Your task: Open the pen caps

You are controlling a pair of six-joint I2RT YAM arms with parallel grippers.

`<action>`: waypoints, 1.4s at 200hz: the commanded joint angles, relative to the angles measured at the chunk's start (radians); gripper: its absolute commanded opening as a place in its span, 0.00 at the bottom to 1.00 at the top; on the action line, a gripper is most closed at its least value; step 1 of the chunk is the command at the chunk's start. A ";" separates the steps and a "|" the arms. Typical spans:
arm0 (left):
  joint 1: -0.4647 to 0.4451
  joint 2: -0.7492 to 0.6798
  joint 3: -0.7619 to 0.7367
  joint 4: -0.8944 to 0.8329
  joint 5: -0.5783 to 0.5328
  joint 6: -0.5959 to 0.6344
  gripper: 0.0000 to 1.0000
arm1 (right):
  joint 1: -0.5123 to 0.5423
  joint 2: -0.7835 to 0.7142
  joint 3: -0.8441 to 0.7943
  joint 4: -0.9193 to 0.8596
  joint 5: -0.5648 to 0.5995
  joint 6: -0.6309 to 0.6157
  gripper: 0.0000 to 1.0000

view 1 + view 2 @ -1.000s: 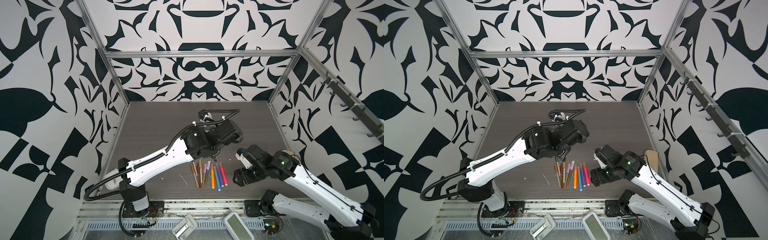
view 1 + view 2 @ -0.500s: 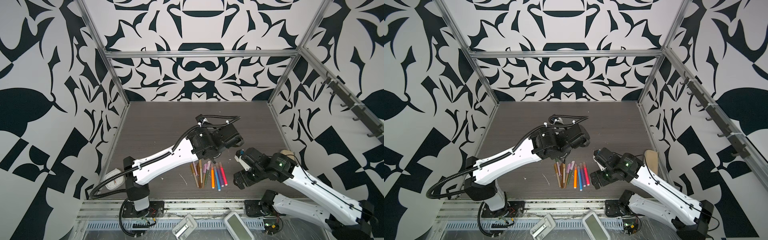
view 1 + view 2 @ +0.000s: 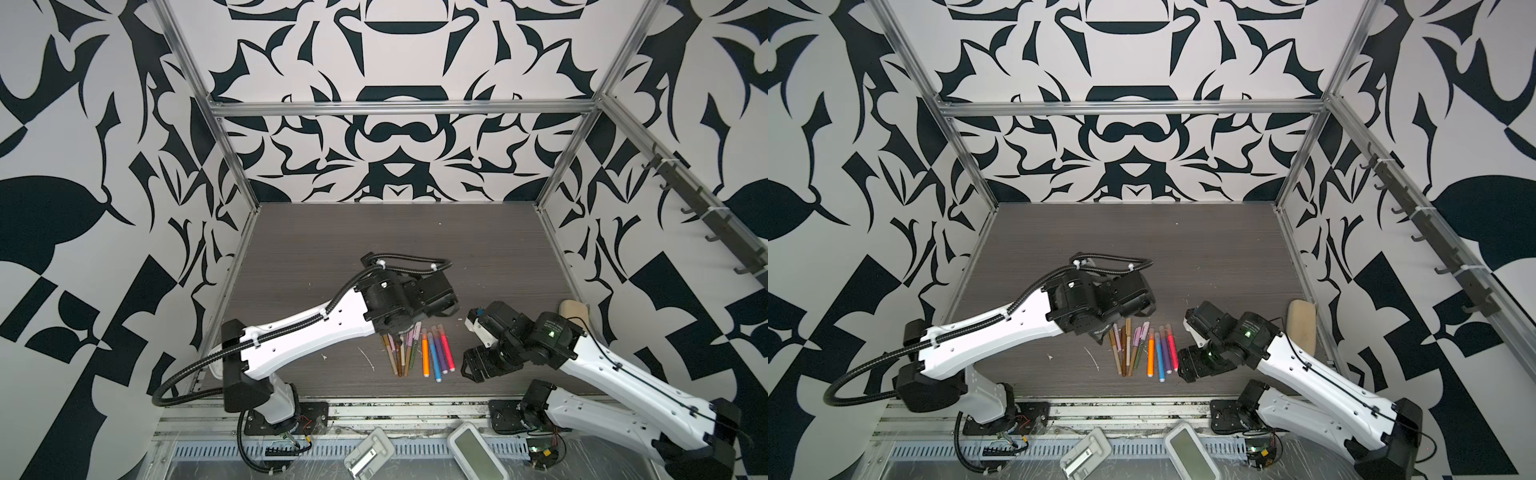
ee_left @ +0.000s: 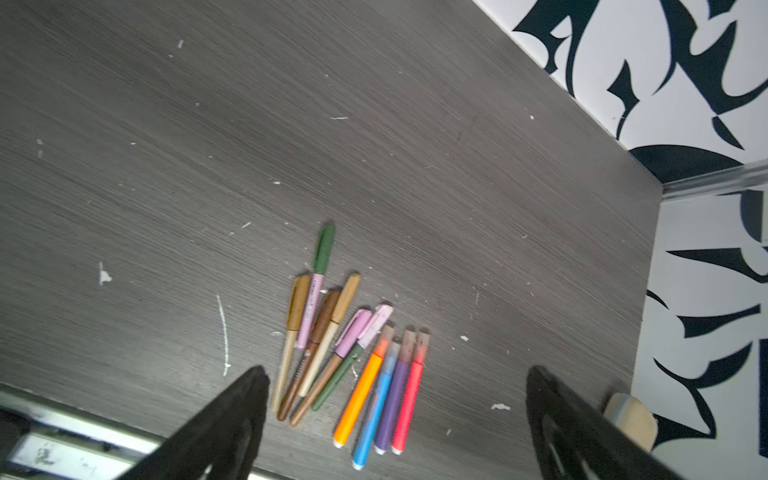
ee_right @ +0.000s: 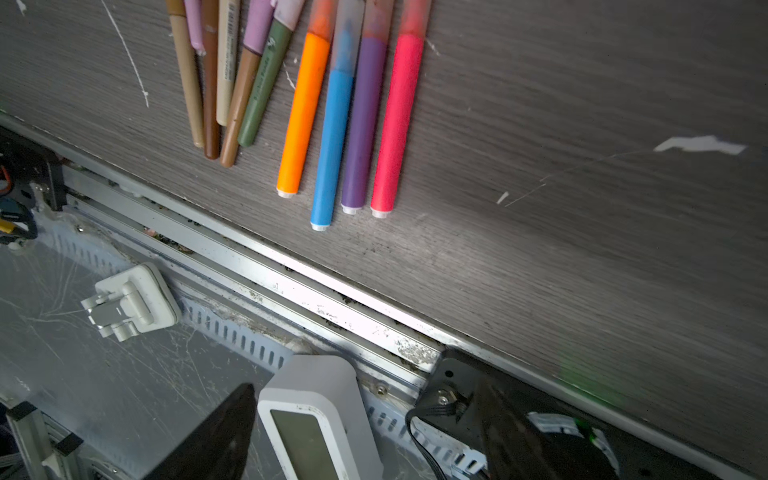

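Pen caps (image 4: 324,247): translucent, tan, brown, green, lilac, all on pens (image 4: 358,399).

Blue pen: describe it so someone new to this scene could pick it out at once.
On the dark table, near its front edge, lies a bunch of pens. Four bright ones lie side by side. The blue pen lies between the orange pen and the purple pen, and its tail reaches closest to the edge.

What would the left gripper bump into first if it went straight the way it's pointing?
Probably the purple pen lying on the table; the left gripper points about there, though depth is unclear.
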 commanded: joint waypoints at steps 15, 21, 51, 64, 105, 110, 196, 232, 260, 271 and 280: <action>-0.006 -0.189 -0.163 -0.066 -0.041 -0.075 0.99 | 0.001 -0.027 -0.110 0.095 -0.040 0.076 0.84; -0.008 -0.205 -0.175 -0.074 -0.045 -0.075 0.99 | 0.002 -0.031 -0.128 0.110 -0.046 0.082 0.83; -0.012 -0.229 -0.174 -0.145 -0.075 -0.071 0.99 | 0.000 -0.035 -0.190 0.169 -0.042 0.101 0.81; -0.012 -0.220 -0.166 -0.180 -0.093 -0.067 0.99 | 0.001 -0.027 -0.225 0.213 -0.041 0.107 0.81; -0.012 -0.201 -0.161 -0.198 -0.116 -0.001 0.99 | 0.002 -0.026 -0.244 0.265 -0.001 0.138 0.80; -0.012 -0.199 -0.153 -0.204 -0.116 0.005 0.99 | 0.002 -0.031 -0.238 0.257 0.000 0.142 0.80; -0.022 -0.394 -0.305 -0.069 -0.189 -0.039 0.99 | 0.002 -0.157 -0.142 0.058 -0.060 0.175 0.66; 0.002 -0.815 -0.769 0.494 -0.144 0.232 0.99 | 0.001 -0.209 -0.134 -0.006 0.043 0.226 0.54; 0.004 -0.761 -0.637 0.290 -0.101 0.361 0.99 | 0.000 -0.152 -0.157 0.032 0.046 0.273 0.49; 0.004 -0.664 -0.550 0.201 -0.090 0.411 0.99 | 0.001 -0.114 -0.156 0.058 0.074 0.278 0.49; 0.005 -0.587 -0.499 0.155 -0.078 0.439 0.99 | 0.001 -0.076 -0.151 0.071 0.104 0.285 0.49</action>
